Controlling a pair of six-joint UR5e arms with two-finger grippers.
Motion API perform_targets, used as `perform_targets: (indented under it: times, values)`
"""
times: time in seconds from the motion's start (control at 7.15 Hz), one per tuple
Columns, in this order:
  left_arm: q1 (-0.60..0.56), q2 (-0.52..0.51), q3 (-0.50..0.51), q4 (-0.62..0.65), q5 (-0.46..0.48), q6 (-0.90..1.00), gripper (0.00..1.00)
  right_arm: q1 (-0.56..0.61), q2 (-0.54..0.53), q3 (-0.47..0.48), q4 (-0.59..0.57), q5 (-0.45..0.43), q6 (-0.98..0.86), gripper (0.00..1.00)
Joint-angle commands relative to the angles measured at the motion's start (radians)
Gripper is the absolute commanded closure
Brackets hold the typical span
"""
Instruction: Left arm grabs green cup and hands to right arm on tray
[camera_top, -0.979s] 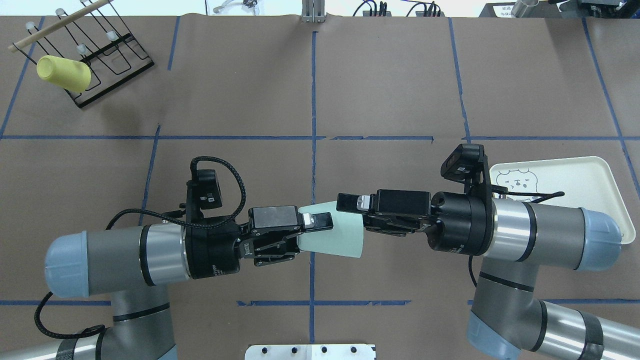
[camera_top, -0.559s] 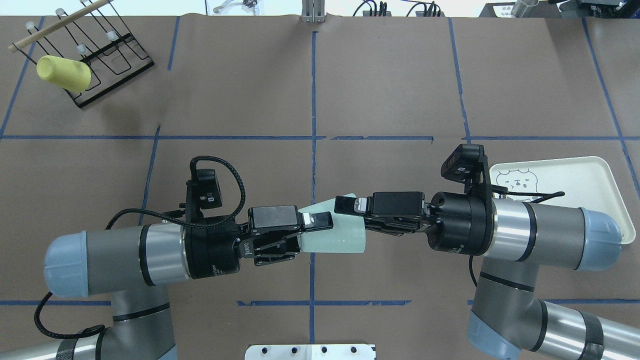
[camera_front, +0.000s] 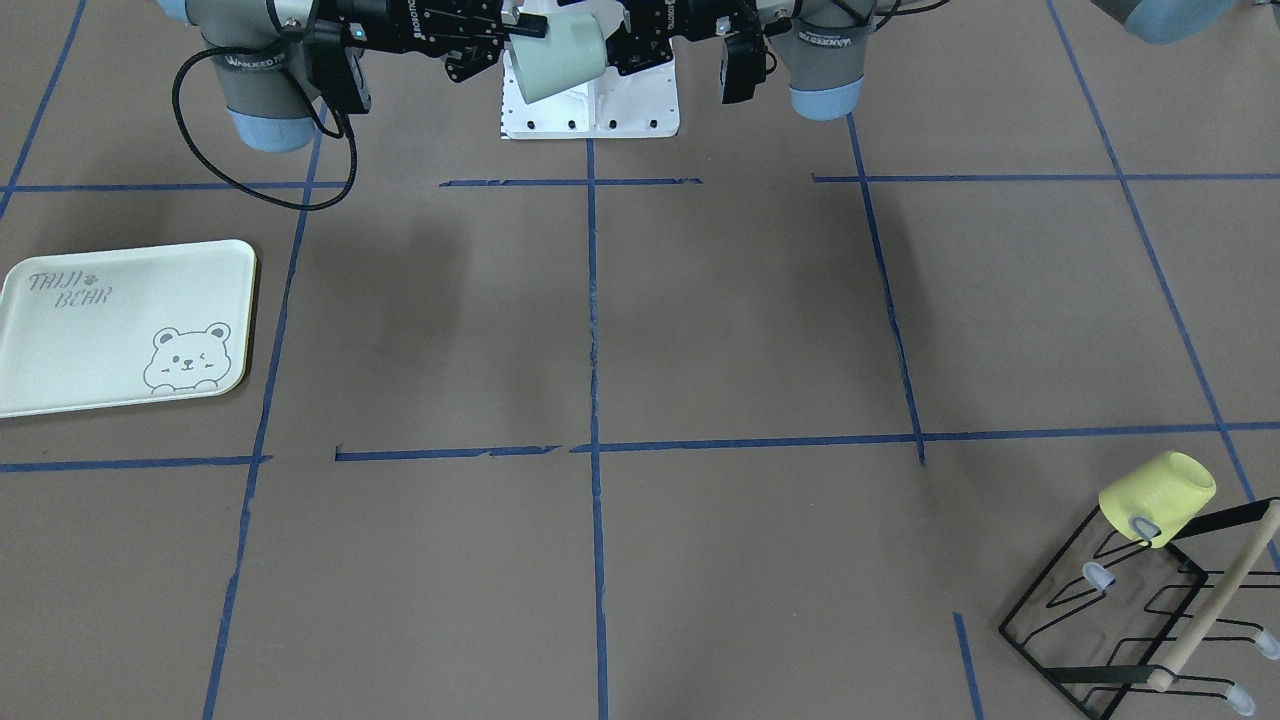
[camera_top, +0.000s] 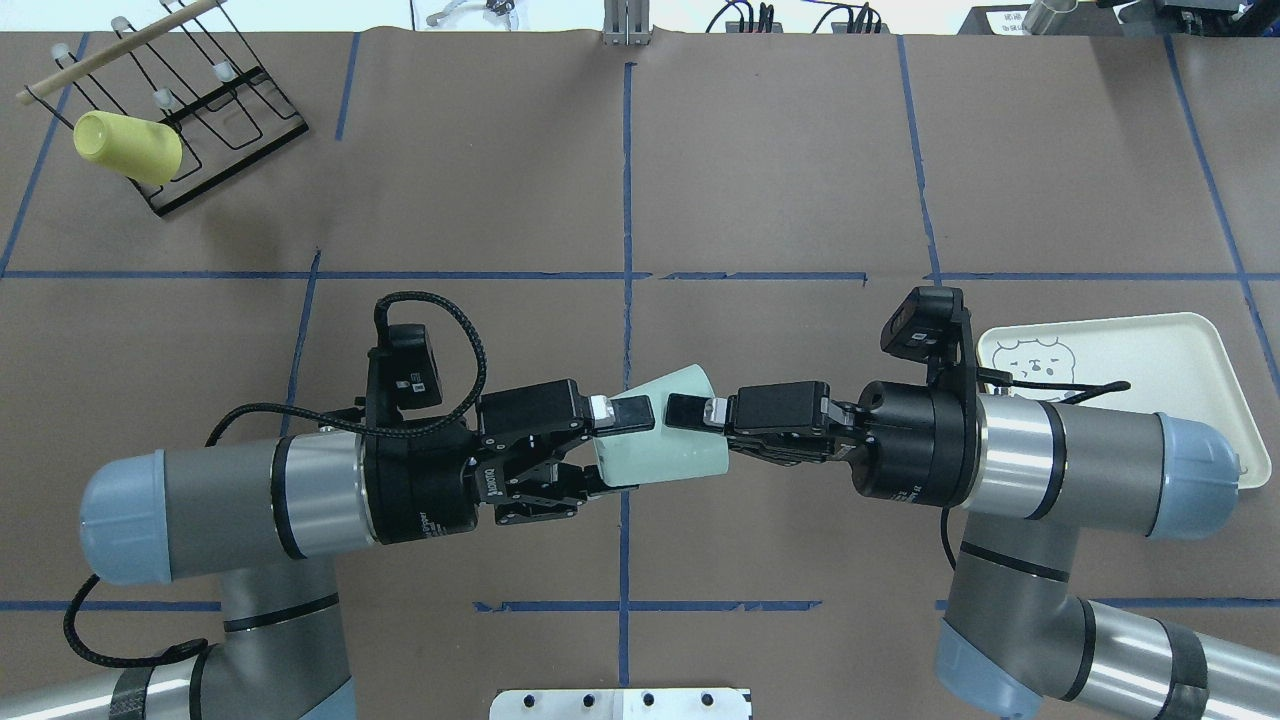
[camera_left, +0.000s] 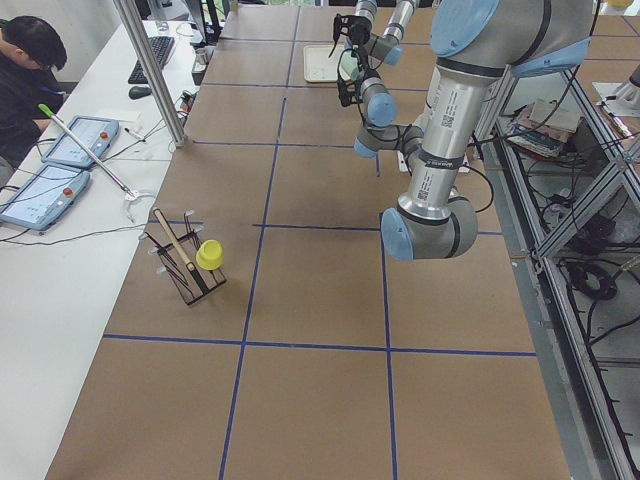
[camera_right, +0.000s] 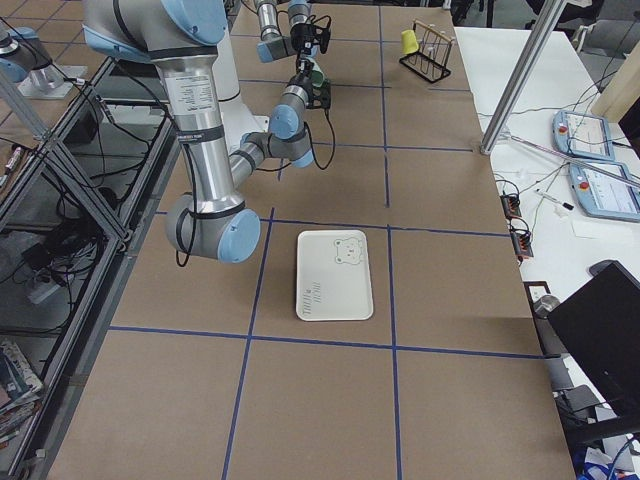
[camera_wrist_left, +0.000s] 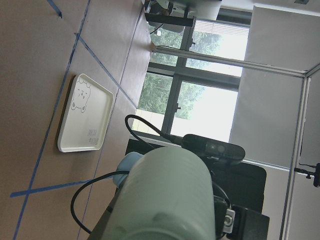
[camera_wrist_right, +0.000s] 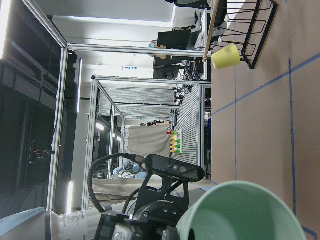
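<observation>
Overhead exterior: left gripper opening to release cup, confirm right gripper, closure unclear, firmly pinching rim.

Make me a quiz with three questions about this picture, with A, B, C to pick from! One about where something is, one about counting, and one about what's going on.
1. Where is the yellow cup? A on the floor; B on the black rack; C on a chair.
2. How many cups are there? A two; B three; C five.
3. What is happening to the green cup? A it lies on the table; B it is stacked inside another cup; C it is up in the air between the left gripper and the right gripper.

Answers: B, it sits tilted on a rack prong; A, one is yellow and one is green; C, both grippers meet at it in mid-air.
</observation>
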Motion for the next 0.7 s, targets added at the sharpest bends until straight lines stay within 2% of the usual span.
perform_targets:
  times: [0.0, 0.28, 0.56]
  values:
    - [-0.035, 0.000, 0.011, 0.015, 0.004, 0.007, 0.00, 0.001, -0.008, 0.004, 0.002, 0.005, 0.003, 1.00]
    - [-0.081, 0.000, 0.066, 0.038, 0.004, 0.012, 0.00, -0.001, -0.002, 0.005, 0.002, 0.005, 0.005, 1.00]
    - [-0.108, -0.002, 0.080, 0.048, 0.007, 0.005, 0.00, -0.001, -0.003, 0.005, 0.002, 0.005, 0.005, 1.00]
